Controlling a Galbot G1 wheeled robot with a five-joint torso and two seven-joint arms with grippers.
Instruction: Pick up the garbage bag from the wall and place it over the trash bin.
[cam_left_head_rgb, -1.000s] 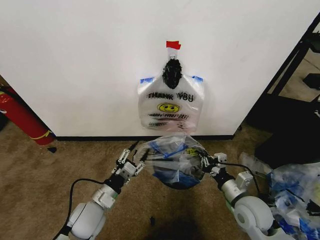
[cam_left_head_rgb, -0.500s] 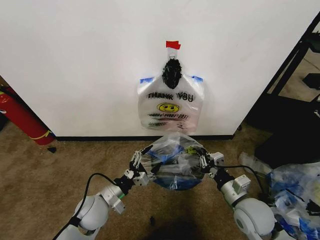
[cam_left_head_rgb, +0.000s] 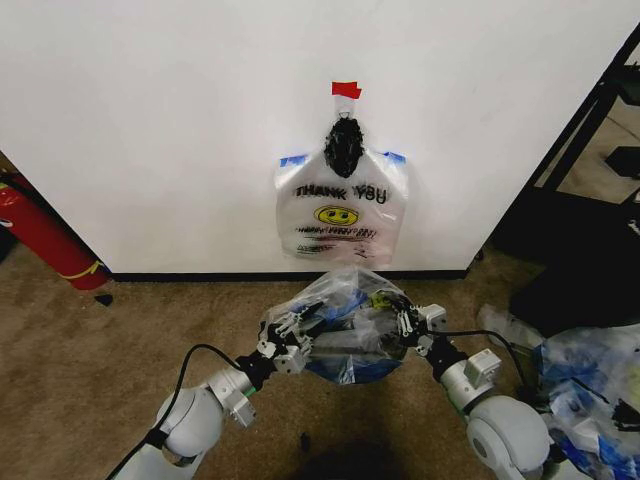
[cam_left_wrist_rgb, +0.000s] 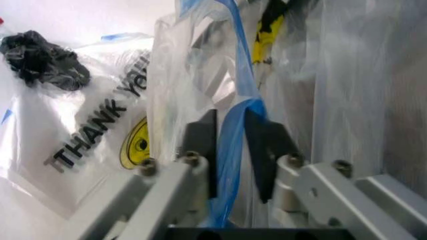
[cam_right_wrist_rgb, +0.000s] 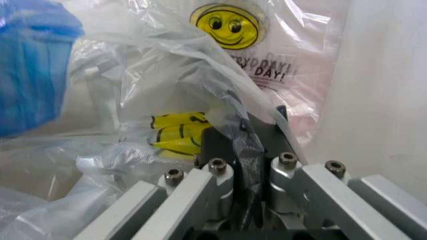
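The garbage bag (cam_left_head_rgb: 345, 330) was thin, crinkled clear plastic, glossy, with blue film patches. The printed bag (cam_left_head_rgb: 342, 215) was smooth translucent white plastic, shiny in the right wrist view. The wall (cam_left_head_rgb: 180, 120) looked matt, painted. The floor (cam_left_head_rgb: 70, 360) was rough brown carpet. The left gripper (cam_left_wrist_rgb: 230, 150) had matt black pads on brushed grey metal.

Both arms reach up from the bottom edge of the head view toward the lower middle of the frame, forearms angled inward. The left pincer (cam_left_head_rgb: 291, 335) sits left of centre, its dark fingers (cam_left_wrist_rgb: 200, 142) closing on a blue fold of the garbage bag (cam_left_head_rgb: 345, 330). The right pincer (cam_left_head_rgb: 407, 322) sits right of centre, fingers (cam_right_wrist_rgb: 217, 145) clamped on the same film.
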